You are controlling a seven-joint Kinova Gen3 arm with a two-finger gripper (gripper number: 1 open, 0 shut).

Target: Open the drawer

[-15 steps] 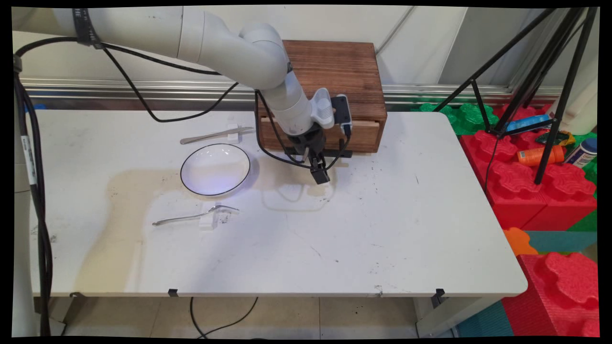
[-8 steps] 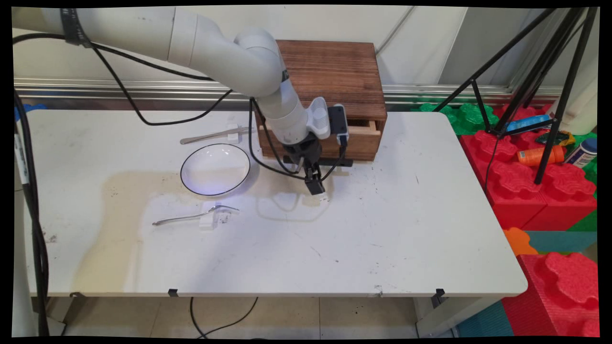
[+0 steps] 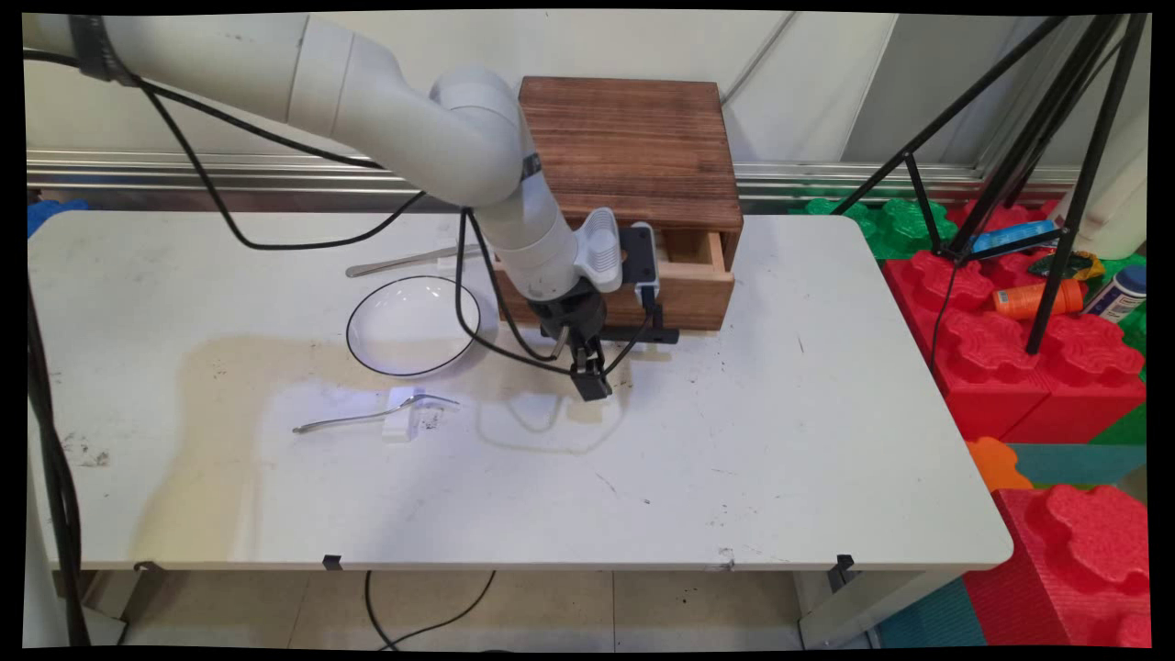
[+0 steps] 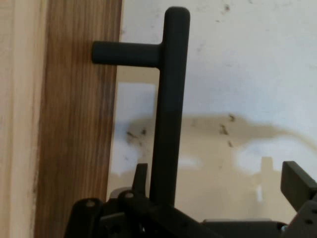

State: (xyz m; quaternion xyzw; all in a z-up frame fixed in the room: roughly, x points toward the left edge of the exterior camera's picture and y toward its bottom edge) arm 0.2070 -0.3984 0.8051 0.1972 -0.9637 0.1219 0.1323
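main view looks down across the table (image 3: 734, 477); hand view closely faces the shared drawer handle (image 4: 171, 109).

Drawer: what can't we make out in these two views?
- Main view: inside of the drawer. The arm covers its left part, and no contents can be seen.
- Hand view: the handle. Its lower end is behind the linkage of the gripper, so contact between them is unclear.
- Main view: the utensil behind the plate. The arm hides its right end.
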